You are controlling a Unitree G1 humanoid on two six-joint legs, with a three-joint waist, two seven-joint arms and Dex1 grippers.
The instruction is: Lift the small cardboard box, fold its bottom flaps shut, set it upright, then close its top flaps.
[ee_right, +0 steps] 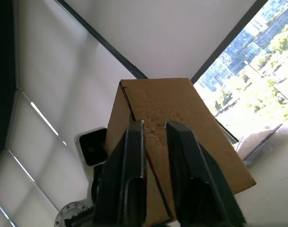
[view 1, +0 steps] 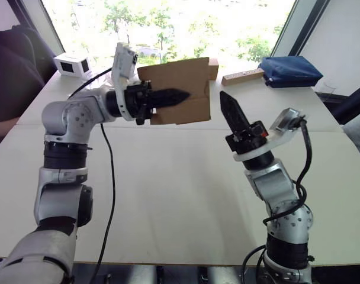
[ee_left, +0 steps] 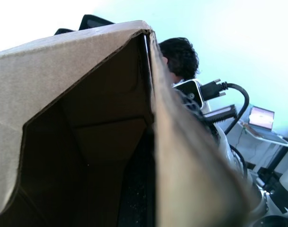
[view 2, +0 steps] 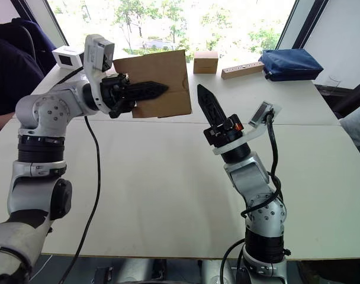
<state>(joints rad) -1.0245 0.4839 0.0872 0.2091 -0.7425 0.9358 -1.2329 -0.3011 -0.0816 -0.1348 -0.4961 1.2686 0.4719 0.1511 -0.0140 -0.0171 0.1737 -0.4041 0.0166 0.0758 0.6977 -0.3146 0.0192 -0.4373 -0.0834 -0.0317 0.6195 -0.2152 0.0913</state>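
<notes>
Left gripper is holding the small cardboard box in the air above the white table, clamped on one wall.

The right gripper, fingers slightly apart and holding nothing, is hovering just beside the box. To fold the bottom flaps well, it is probably best pushing each one flat against the steadied box (one finger is sitting inside). No brand, label or readable writing is showing on the cardboard.

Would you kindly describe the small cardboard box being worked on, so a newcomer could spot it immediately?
Over the far half of the white table, the left gripper holds the plain brown corrugated cardboard box in the air, clamped on one wall. Unlike the neat little brown cube box resting by the window, it is lifted.
</notes>
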